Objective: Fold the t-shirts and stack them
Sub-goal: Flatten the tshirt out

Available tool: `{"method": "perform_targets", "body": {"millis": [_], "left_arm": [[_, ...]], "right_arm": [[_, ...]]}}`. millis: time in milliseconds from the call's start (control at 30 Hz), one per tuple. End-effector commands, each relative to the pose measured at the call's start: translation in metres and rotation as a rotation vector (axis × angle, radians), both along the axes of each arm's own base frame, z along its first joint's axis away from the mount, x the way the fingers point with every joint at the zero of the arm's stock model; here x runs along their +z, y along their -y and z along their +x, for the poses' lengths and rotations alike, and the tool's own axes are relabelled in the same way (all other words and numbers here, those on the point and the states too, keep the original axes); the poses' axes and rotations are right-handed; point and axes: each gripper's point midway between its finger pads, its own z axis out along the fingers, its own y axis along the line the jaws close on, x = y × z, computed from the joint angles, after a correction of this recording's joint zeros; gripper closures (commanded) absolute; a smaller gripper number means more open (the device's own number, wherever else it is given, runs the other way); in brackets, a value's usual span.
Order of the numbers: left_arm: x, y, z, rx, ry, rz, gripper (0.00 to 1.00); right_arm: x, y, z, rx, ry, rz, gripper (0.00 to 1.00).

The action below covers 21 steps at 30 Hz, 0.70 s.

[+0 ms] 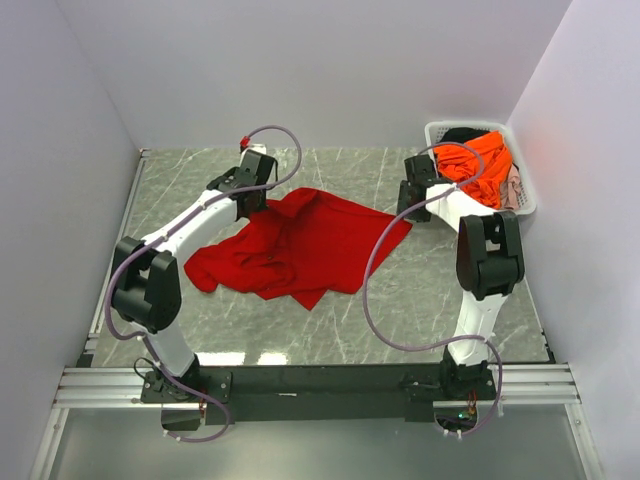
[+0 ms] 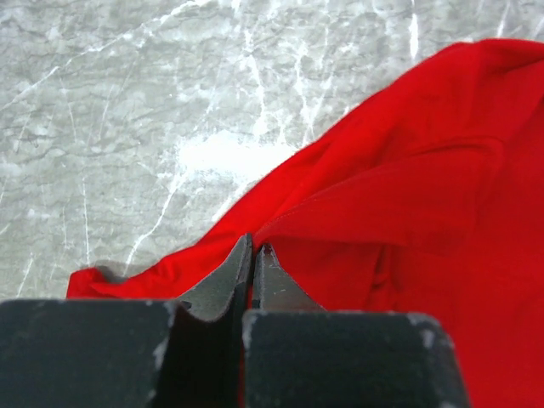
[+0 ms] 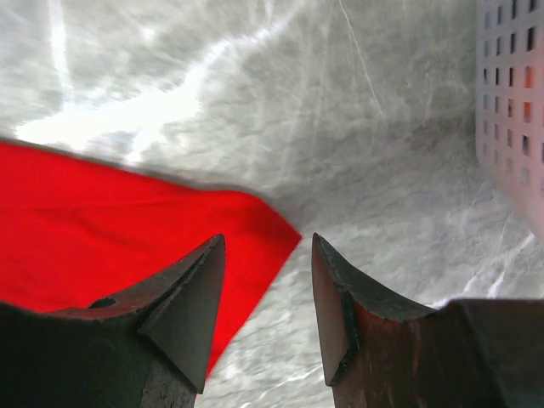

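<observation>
Top external view puts the red t-shirt crumpled and half spread in the middle of the grey marbled table. The orange t-shirt is heaped in the white slotted basket at the far right corner, with dark and pale cloth beside it.

Both arms reach forward from the near edge. The left one bends outward at the elbow, and its wrist comes down over the shirt's far left edge. The right one stands more upright, its wrist low at the shirt's right-hand corner, just beside the basket. From above, both wrists hide their fingers.

Each wrist camera supplies that. The left gripper has its jaws pressed together, pinching the hem of the red cloth where it meets bare table. The right gripper has its jaws apart and holds nothing. The shirt's pointed corner lies between and below them, and the basket wall is at the right edge.
</observation>
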Motion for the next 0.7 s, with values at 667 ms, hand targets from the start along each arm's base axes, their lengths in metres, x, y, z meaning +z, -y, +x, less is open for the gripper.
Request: {"method": "perform_targets", "body": {"millis": [667], "left_arm": [[0.016, -0.014, 0.001, 0.013, 0.078, -0.011, 0.99]], "right_arm": [[-0.033, -0.004, 0.002, 0.146, -0.125, 0.096, 0.59]]}}
